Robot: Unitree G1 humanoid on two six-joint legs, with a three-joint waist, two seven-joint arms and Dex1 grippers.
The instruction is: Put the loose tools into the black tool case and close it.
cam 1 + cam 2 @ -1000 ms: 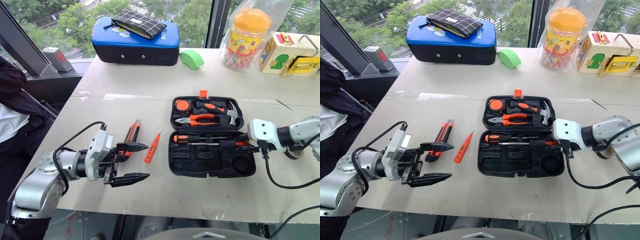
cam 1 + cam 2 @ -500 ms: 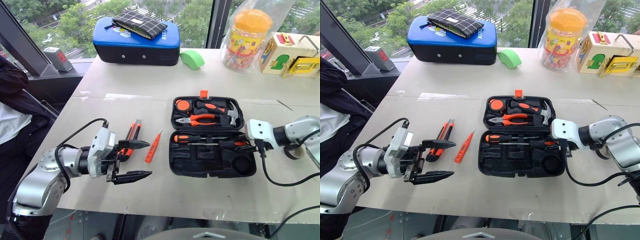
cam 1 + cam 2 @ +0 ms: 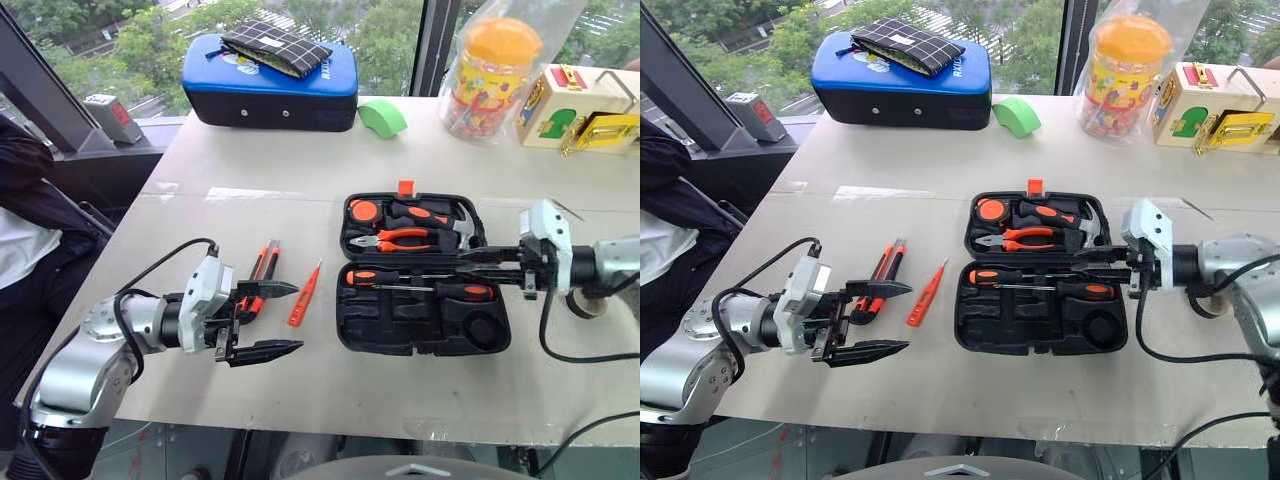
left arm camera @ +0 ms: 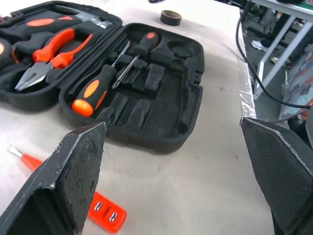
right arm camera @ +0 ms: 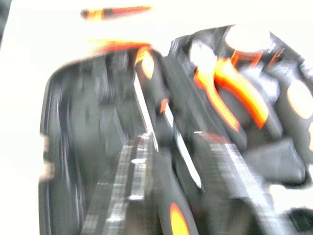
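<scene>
From the head views, the left gripper point(image 3: 272, 320) hovers level near the desk's point(image 3: 300, 390) front edge, fingers spread wide and empty, beside the utility knife point(image 3: 262, 272). The right gripper point(image 3: 1090, 262), partly open, reaches over the open tool case point(image 3: 1040, 320) mid-desk. Left wrist view: both screwdrivers point(image 4: 95, 88) lie in the case.

left arm point(image 3: 90, 355): rounded silver-grey shells, black joints
left gripper point(image 3: 268, 320): white block, two black pointed fingers
left cable point(image 3: 160, 265): black, looping from arm to wrist
right arm point(image 3: 615, 260): silver-grey, white wrist block
right cable point(image 3: 560, 345): black, hanging in a loop
</scene>
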